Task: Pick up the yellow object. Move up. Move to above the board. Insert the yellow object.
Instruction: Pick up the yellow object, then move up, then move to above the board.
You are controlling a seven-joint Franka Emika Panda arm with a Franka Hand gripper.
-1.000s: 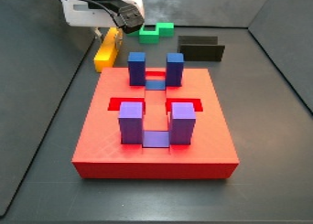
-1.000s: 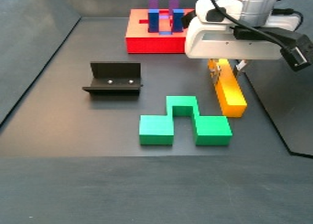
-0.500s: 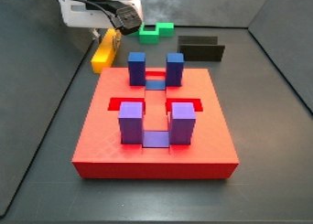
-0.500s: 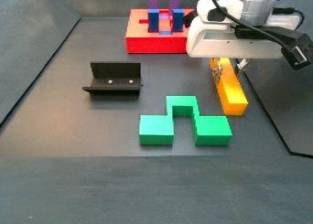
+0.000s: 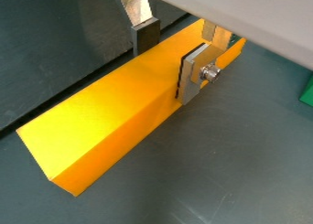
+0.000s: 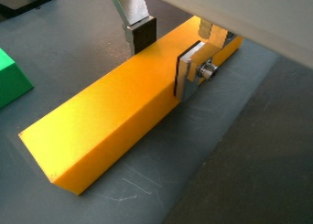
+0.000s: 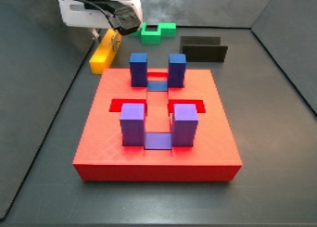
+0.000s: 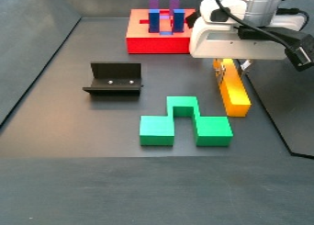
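Tool: the tool [image 6: 169,47] straddles the yellow object [image 6: 116,118] near 1 end, its 2 fingers [image 5: 196,69] closed on the bar's long sides.
Yellow object: gripped, lying beside the board [image 7: 158,138].
Board: red, carrying 4 upright posts [image 7: 133,121].
Neighbours: green block [image 8: 182,125] and fixture [image 8: 114,79] sit apart.

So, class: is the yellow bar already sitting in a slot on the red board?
No: in a side view the yellow object lies on the floor beside the board, with the gripper over it.
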